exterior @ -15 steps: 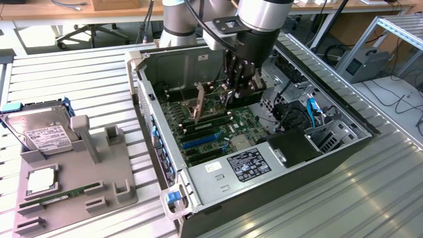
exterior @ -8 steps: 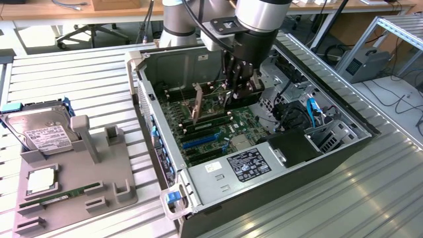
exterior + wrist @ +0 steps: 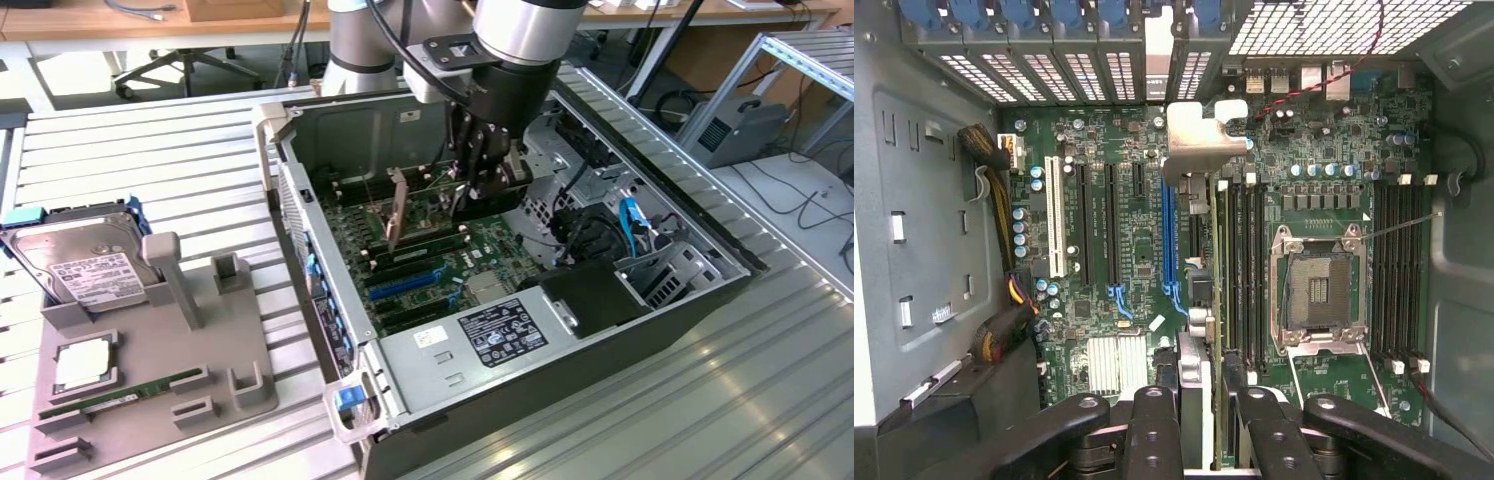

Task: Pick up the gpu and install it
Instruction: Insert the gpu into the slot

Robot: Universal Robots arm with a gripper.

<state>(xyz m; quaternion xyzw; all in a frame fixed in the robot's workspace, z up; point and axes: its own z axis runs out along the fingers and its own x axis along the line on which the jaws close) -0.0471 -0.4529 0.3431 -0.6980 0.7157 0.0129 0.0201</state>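
Wooden desks (image 3: 160,25), an office chair (image 3: 174,65) and floor cables (image 3: 787,190) ring the slatted metal table (image 3: 667,400).

We noted the gpu (image 3: 1194,300) standing on edge inside the open case, a slim card seen edge-on, its silvery end bracket (image 3: 1202,140) toward the rear slots, positioned over the motherboard beside the blue slot.
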